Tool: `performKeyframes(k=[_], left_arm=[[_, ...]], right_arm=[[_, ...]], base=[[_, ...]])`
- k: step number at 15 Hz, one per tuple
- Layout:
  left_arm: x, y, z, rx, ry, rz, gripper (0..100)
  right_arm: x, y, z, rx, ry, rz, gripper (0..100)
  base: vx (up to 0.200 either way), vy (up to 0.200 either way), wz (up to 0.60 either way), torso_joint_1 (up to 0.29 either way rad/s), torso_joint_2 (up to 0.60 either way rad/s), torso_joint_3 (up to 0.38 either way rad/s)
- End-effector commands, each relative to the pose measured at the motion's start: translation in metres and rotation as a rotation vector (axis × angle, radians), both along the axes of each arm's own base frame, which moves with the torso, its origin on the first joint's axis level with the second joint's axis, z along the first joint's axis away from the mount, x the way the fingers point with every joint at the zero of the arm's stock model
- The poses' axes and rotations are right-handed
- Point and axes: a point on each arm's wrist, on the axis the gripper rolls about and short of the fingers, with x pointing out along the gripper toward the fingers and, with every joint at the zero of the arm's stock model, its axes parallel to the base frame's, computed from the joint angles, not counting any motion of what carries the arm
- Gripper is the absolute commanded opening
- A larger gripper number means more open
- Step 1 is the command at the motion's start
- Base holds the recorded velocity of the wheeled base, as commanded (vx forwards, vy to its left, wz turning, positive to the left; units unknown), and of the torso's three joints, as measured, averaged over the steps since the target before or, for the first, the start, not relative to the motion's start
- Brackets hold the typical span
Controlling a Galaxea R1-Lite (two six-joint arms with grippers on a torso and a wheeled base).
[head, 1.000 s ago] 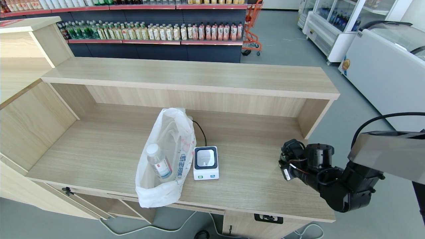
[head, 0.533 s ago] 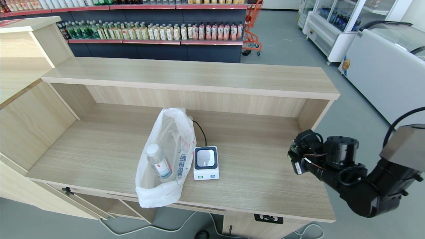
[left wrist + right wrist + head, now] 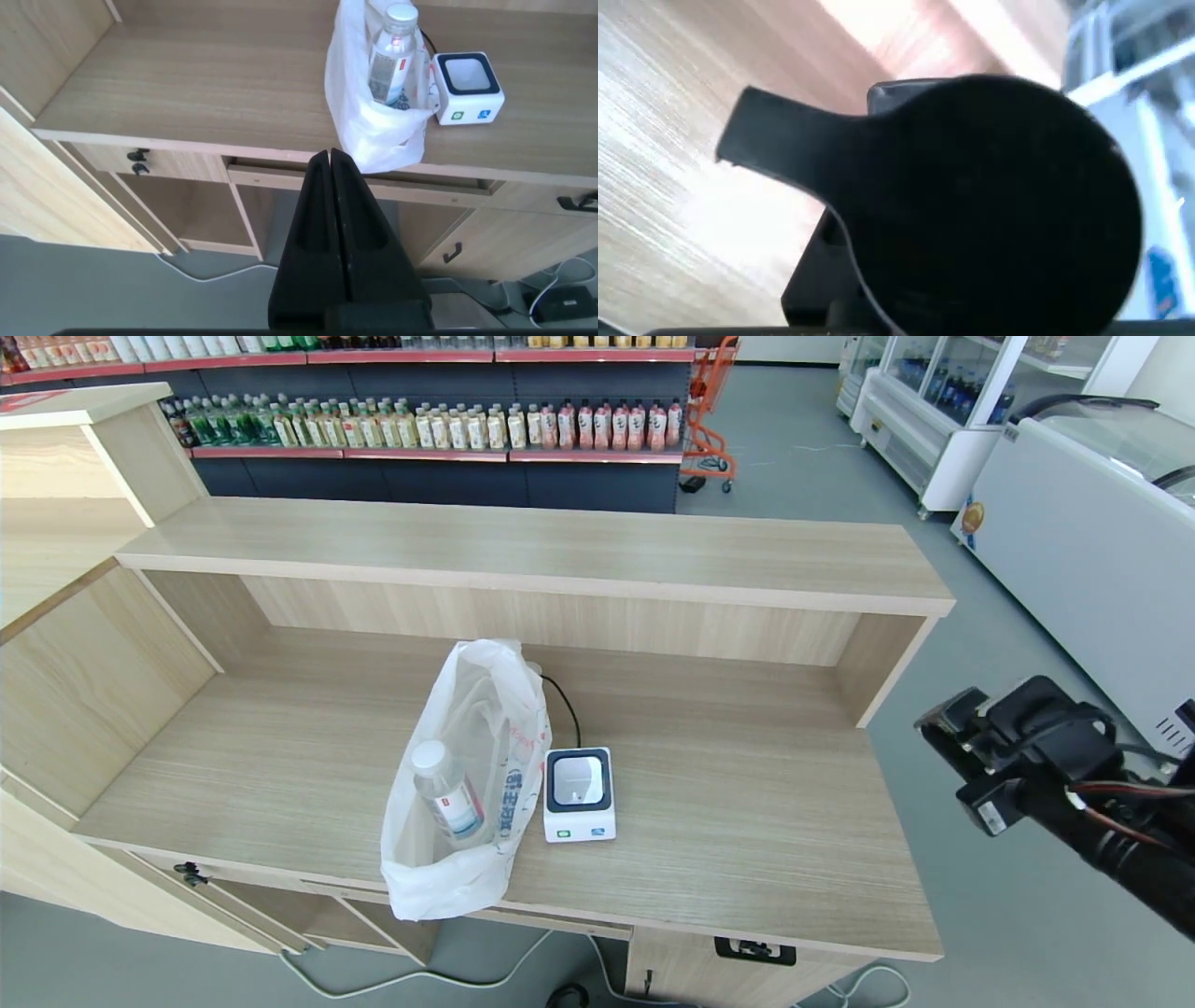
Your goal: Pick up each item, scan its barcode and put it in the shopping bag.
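Observation:
A white plastic shopping bag (image 3: 467,803) stands open on the wooden counter (image 3: 728,803). A clear water bottle (image 3: 446,793) with a white cap leans inside it. The same bag (image 3: 374,112) and bottle (image 3: 391,51) appear in the left wrist view. Right beside the bag sits a small white barcode scanner (image 3: 579,793) with a dark window, also visible as the scanner (image 3: 469,86). My left gripper (image 3: 331,159) is shut and empty, in front of the counter and above its front edge. My right gripper (image 3: 945,733) hangs beyond the counter's right end, over the floor.
The counter has a raised back ledge (image 3: 523,551) and side walls. A black cable (image 3: 565,705) runs from the scanner behind the bag. Drawers (image 3: 280,173) sit under the front edge. Drink shelves (image 3: 429,425) stand behind, and freezers (image 3: 1074,523) stand to the right.
My right arm has swung rightwards, from above the counter's right part to past its right end. The bag, bottle and scanner have not moved.

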Motion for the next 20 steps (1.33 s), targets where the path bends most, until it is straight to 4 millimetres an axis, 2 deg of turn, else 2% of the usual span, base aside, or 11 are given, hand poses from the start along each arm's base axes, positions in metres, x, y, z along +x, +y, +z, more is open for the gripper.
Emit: performKeyframes(k=[1,3,4,6,8,10,12,16,20], left_arm=[[0.0,0.0,0.0,0.0,0.0,0.0,0],[0.0,0.0,0.0,0.0,-0.002,0.0,0],[0.0,0.0,0.0,0.0,-0.002,0.0,0],[0.0,0.0,0.0,0.0,0.001,0.0,0],[0.0,0.0,0.0,0.0,0.0,0.0,0],[0.0,0.0,0.0,0.0,0.0,0.0,0],[0.0,0.0,0.0,0.0,0.0,-0.001,0],[0.0,0.0,0.0,0.0,-0.002,0.0,0],[0.0,0.0,0.0,0.0,0.0,0.0,0]], right_arm=[[-0.041,0.002,0.038,-0.184,-0.244,0.203,0],[-0.055,0.003,0.05,-0.427,-0.418,0.319,0],[-0.071,0.006,0.059,-0.624,-0.602,0.409,0],[-0.104,0.001,0.076,-0.806,-0.907,0.514,0],[-0.117,0.001,0.082,-0.92,-1.098,0.577,0],[-0.122,0.001,0.083,-0.957,-1.196,0.638,0],[-0.128,0.018,0.077,-0.958,-1.357,0.738,0],[-0.115,0.033,0.068,-0.931,-1.332,0.835,0],[-0.119,0.044,0.066,-0.897,-1.386,0.897,0]], base=[[0.0,0.0,0.0,0.0,0.0,0.0],[0.0,0.0,0.0,0.0,0.0,0.0],[0.0,0.0,0.0,0.0,0.0,0.0],[0.0,0.0,0.0,0.0,0.0,0.0],[0.0,0.0,0.0,0.0,0.0,0.0],[0.0,0.0,0.0,0.0,0.0,0.0],[0.0,0.0,0.0,0.0,0.0,0.0],[0.0,0.0,0.0,0.0,0.0,0.0],[0.0,0.0,0.0,0.0,0.0,0.0]])
